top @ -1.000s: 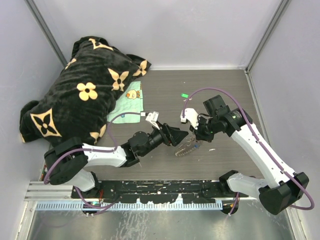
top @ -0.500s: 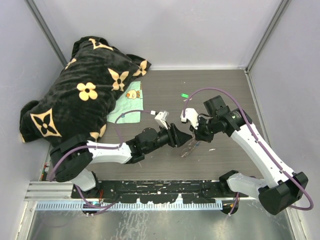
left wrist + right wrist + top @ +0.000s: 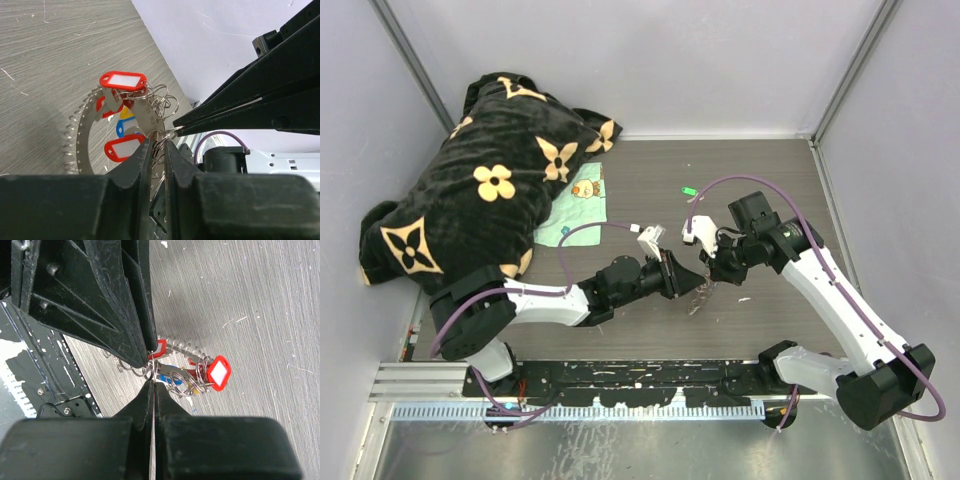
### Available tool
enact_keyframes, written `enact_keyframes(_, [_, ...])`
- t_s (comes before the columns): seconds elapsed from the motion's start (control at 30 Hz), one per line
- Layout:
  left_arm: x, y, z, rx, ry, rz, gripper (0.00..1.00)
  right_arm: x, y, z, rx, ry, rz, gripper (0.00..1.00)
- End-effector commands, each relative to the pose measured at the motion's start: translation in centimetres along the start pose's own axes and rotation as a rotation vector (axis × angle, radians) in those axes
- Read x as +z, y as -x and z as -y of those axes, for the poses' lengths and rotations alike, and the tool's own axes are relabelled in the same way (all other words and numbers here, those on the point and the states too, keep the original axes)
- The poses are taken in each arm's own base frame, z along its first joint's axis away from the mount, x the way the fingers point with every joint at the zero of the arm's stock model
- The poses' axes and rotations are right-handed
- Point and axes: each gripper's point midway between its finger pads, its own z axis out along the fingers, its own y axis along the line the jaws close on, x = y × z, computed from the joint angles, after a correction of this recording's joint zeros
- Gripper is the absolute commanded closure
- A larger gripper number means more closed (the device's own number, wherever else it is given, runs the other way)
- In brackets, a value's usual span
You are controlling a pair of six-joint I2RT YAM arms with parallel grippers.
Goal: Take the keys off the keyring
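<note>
The keyring, a big grey ring with a toothed rim, hangs well above the table between both grippers. Keys with red tags, a blue tag and a yellow one cluster on it by small wire rings. My left gripper has its jaws almost together, with thin wire rings of the key bunch at their tips. My right gripper meets it tip to tip, shut on a thin wire ring of the key bunch.
A black plush blanket with cream flowers fills the back left, with a light green cloth at its edge. A small green item lies behind the grippers and a white scrap to their right. Walls close three sides.
My left gripper slid right up to the right gripper's tips and its jaws narrowed at the thin wire rings. The keyring turned more upright. The right arm barely moved.
</note>
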Motion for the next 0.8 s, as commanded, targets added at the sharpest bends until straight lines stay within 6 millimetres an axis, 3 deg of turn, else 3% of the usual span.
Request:
enact_keyframes(0.0, [-0.1, 1.8, 2.7, 0.006, -0.084, 0.039, 0.89, -0.5, 1.4, 0.9, -0.018, -0.056, 0.069, 0.99])
enact_keyframes(0.1, [-0.5, 1.6, 3.2, 0.022, -0.113, 0.026, 0.94, -0.4, 1.2, 1.2, -0.011, -0.070, 0.063, 0.99])
enact_keyframes(0.37, [-0.9, 0.4, 4.7, 0.041, -0.232, -0.039, 0.95, -0.5, 1.3, 1.6, 0.006, -0.083, 0.068, 0.99])
enact_keyframes(0.77, [-0.9, -0.3, 6.2, 0.026, -0.320, -0.084, 0.84, -0.5, 1.4, 1.4, 0.018, -0.070, 0.086, 0.99])
